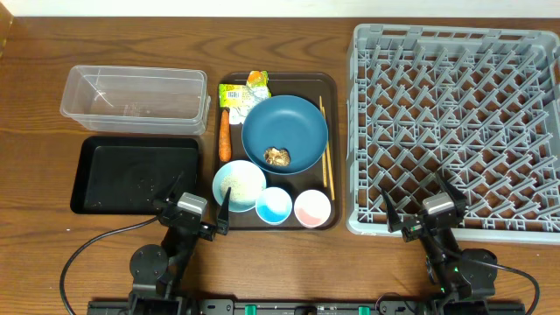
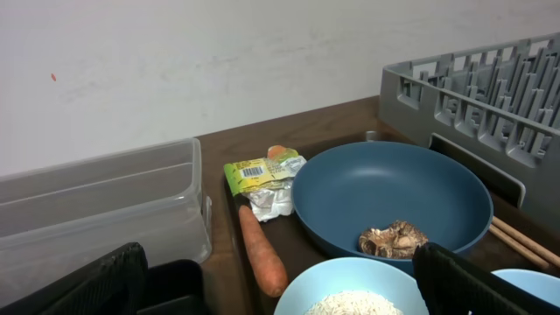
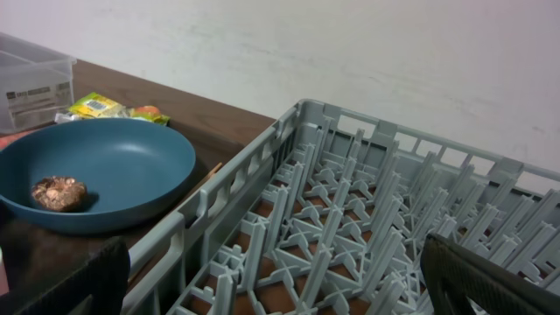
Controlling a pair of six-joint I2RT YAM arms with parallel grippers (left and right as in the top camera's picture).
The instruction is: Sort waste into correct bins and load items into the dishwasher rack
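**Both claws wide open and empty along the near edge**

The left gripper (image 1: 194,203) sat by the near edge of the table, left of centre. Its jaws were spread wide with nothing between them. In the left wrist view its dark fingers (image 2: 96,280) stood at the two sides of the frame.

The right gripper (image 1: 416,201) sat by the near edge toward the right, just as wide open and holding nothing. It was at the near rim of the dishwasher rack (image 1: 455,131), which took up the right side of the table.

A brown serving tray (image 1: 297,87) lay in the middle of the table.
- **Far end:** the wrapper (image 1: 245,92) lay here.
- **Left side:** the carrot (image 1: 225,136) lay lengthwise along it.
- **Centre:** the dark blue bowl (image 1: 289,122) held the brown lump (image 1: 278,157).
- **Right side:** the chopsticks (image 1: 326,149) lay between that bowl and the rack.
- **Near end:** the light blue bowl (image 1: 217,185) with rice (image 1: 238,182) in it, the light blue cup (image 1: 274,206) and the pink cup (image 1: 312,208) stood in a row.

The clear tub (image 1: 79,87) stood near the far-left corner. The black tray (image 1: 131,175) lay just on its near side, by the left edge.
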